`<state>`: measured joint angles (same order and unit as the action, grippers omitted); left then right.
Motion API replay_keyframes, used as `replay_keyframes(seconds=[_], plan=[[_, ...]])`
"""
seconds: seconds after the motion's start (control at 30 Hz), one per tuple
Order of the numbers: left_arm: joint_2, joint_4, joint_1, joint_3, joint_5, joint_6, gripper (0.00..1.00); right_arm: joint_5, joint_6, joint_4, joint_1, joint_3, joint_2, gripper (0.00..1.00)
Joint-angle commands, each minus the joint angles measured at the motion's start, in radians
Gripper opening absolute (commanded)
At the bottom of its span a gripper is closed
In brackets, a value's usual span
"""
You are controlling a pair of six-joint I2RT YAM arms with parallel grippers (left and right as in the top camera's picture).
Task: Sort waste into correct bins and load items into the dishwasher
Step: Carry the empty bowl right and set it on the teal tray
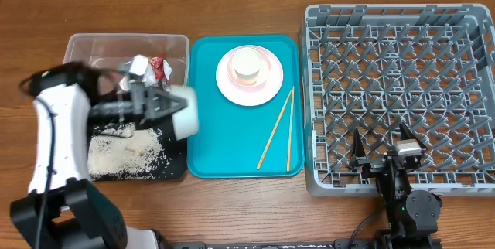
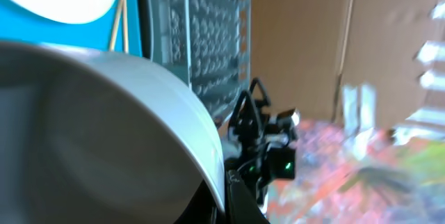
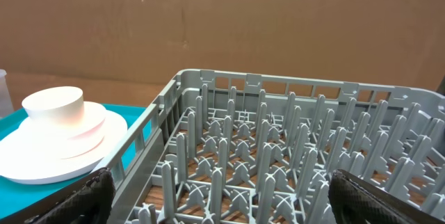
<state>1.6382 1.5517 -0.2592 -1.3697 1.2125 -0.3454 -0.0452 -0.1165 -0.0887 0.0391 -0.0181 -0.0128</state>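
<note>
My left gripper [image 1: 172, 107] is shut on the rim of the white bowl [image 1: 186, 113] and holds it tipped on its side above the right edge of the black tray [image 1: 176, 168]. The bowl covers the lower left of the left wrist view [image 2: 104, 126], with a finger [image 2: 233, 200] on its rim. Loose rice [image 1: 128, 152] lies heaped in the black tray. The napkin [image 1: 139, 67] and red wrapper [image 1: 161, 65] lie in the clear tub [image 1: 128, 39]. The white cup [image 1: 247, 63] stands on the pink plate [image 1: 249, 86]. Two chopsticks [image 1: 278, 129] lie beside it. My right gripper [image 1: 384, 156] is open and empty over the front of the grey dish rack [image 1: 402, 63].
The plate, cup and chopsticks sit on a teal serving tray [image 1: 209, 125] between the bins and the rack. The right wrist view shows the rack's pegs [image 3: 278, 147], the plate [image 3: 42, 165] and the cup [image 3: 54, 106]. A brown cardboard wall stands behind the table.
</note>
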Motion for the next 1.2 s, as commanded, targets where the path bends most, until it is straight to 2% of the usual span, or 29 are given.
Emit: replay_keyframes(seconds=[0.0,0.13,0.27,0.43,0.53,0.7,1.17], plan=[[-0.024,-0.087,0.124,-0.075,-0.174,0.289,0.04,-0.002,-0.003,0.008,-0.004,0.01,0.01,1.0],[-0.029,-0.212,0.314,-0.109,-0.407,0.523,0.04,-0.002,-0.003,0.008,-0.004,0.01,0.01,1.0],[-0.03,-0.292,0.498,-0.111,-0.66,0.641,0.04,-0.002,-0.003,0.008,-0.004,0.01,0.01,1.0],[-0.028,-0.312,0.69,-0.109,-1.161,0.823,0.04,-0.002,-0.003,0.008,-0.004,0.01,0.01,1.0],[-0.023,-0.332,0.769,-0.09,-1.363,0.932,0.04,-0.002,-0.003,0.008,-0.004,0.01,0.01,1.0],[-0.001,-0.418,0.825,-0.031,-1.402,0.937,0.04,-0.002,-0.003,0.008,-0.004,0.01,0.01,1.0],[0.098,-0.561,0.831,0.068,-1.322,0.937,0.04,-0.002,-0.003,0.008,-0.004,0.01,0.01,1.0]])
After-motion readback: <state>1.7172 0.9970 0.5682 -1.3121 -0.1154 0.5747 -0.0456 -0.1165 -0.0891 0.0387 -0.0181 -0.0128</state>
